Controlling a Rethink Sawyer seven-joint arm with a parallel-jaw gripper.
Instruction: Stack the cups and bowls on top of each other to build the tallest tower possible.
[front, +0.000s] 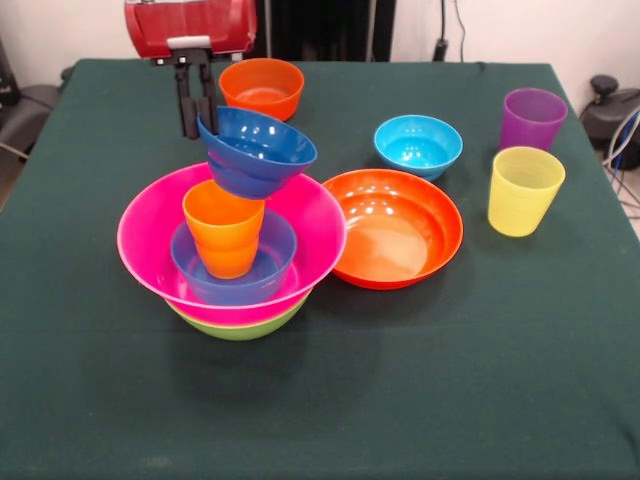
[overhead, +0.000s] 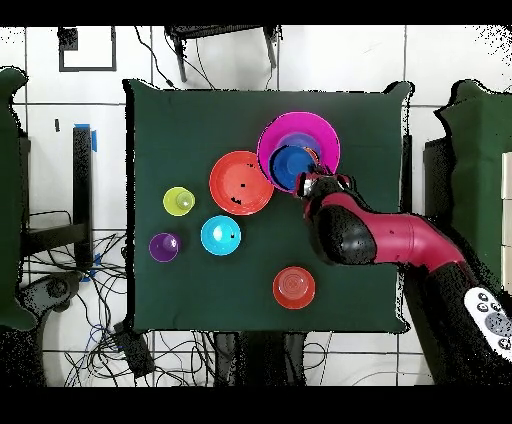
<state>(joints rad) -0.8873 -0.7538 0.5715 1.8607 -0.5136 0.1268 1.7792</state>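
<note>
1. Above the tower (front: 232, 262), the gripper (front: 198, 122) pinches the dark blue bowl (front: 258, 151) by its rim, tilted over the orange cup (front: 222, 227).
2. Bowl looks light, stiff, slippery; the rim is the best hold.

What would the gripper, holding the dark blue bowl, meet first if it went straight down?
Probably the orange cup: the gripper hangs near the pink bowl's far rim, but the dark blue bowl it holds sits over the orange cup. Depth is unclear.
</note>
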